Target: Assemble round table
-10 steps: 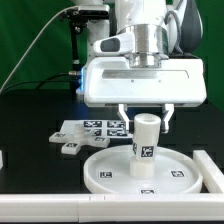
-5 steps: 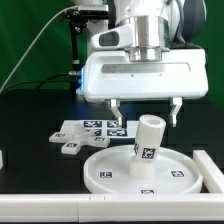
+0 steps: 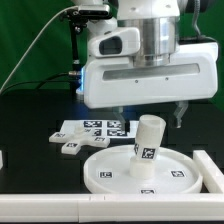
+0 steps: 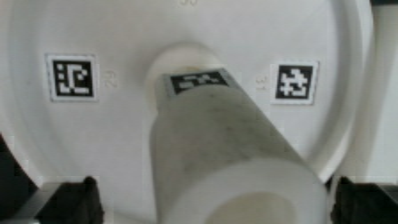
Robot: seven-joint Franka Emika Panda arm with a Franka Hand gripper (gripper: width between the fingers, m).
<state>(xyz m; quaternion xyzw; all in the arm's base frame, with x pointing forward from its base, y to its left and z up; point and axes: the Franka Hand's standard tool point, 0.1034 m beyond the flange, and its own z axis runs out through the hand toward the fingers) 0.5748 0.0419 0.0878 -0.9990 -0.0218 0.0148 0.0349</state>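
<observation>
The round table's white disc [image 3: 97,172] lies on the black table with tags on its face. The short white leg [image 3: 148,142] stands in the central hub, leaning a little to the exterior view's right, with a tag on its side. My gripper [image 3: 150,116] hangs open around the leg's top, one finger on each side, touching nothing. In the wrist view the leg [image 4: 222,140] rises from the disc [image 4: 107,130] toward the camera, and my gripper [image 4: 215,205] has its dark fingertips [image 4: 75,200] well clear of it. The base piece cannot be told apart.
The marker board [image 3: 92,130] lies behind the disc on the exterior view's left, with a small white tagged piece [image 3: 70,148] at its front corner. A white wall [image 3: 60,205] runs along the front edge. A white block [image 3: 211,166] stands right of the disc.
My gripper is still around the leg's top, and its fingers stand wider apart. The leg has tipped slightly to the exterior view's right.
</observation>
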